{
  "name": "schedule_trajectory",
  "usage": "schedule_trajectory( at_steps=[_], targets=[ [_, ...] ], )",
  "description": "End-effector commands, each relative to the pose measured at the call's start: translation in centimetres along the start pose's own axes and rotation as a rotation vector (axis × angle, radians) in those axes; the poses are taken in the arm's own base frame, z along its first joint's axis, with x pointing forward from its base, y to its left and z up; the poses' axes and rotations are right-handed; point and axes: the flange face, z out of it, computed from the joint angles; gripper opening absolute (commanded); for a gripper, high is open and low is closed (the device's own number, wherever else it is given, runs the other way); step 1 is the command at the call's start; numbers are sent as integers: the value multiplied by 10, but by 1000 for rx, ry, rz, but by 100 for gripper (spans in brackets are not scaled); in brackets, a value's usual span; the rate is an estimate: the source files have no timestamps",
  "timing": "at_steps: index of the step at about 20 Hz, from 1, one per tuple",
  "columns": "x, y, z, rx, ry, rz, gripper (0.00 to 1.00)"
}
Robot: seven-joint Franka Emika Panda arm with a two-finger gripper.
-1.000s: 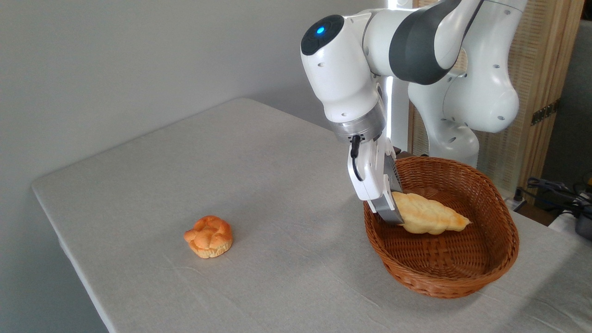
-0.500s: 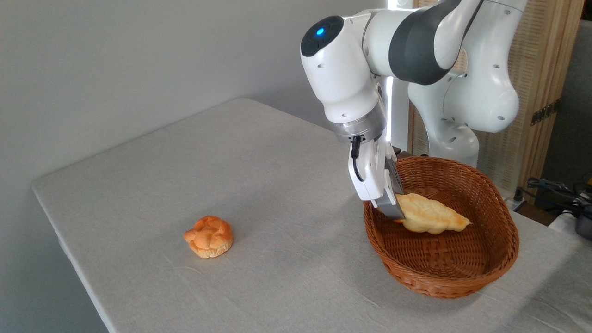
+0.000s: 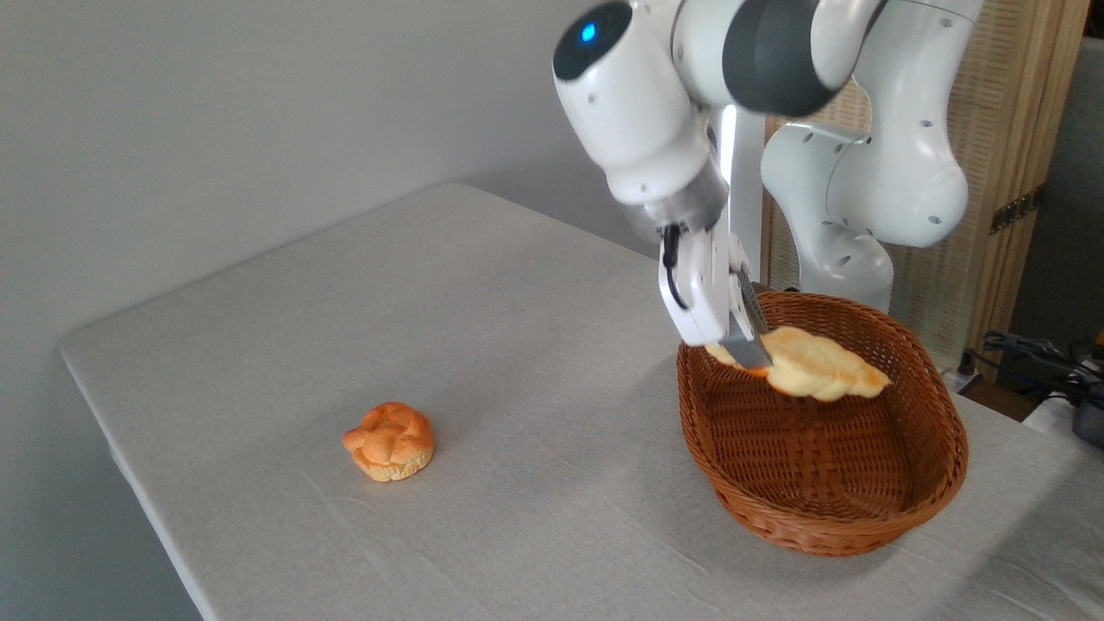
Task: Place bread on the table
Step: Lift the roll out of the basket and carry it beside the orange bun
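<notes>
— Grey surface (image 3: 483,345): what lies around?
— A small bun (image 3: 389,442) far left, a wicker basket (image 3: 931,483) right.
— And the bread (image 3: 819,366)?
— Above the basket's back left part, pinched by the jaws (image 3: 749,349).

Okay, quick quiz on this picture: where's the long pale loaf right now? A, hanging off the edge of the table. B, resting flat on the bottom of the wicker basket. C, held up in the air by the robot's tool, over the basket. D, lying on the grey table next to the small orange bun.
C: the tool is shut on one end of the loaf, which hangs clear of the basket floor, level with its rim.
</notes>
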Motion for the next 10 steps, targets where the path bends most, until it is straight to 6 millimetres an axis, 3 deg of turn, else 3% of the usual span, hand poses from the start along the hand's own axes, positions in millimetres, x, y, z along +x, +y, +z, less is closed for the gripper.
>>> schedule_trajectory(
  at_steps=[1, 5, 9, 10],
  targets=[
    [-14, 0, -74, 50, 59, -19, 22],
    [-12, -42, -137, 90, 165, -244, 27],
    [12, -107, -177, 124, 361, -524, 30],
    [26, -125, -184, 149, 384, -577, 30]
  ],
)
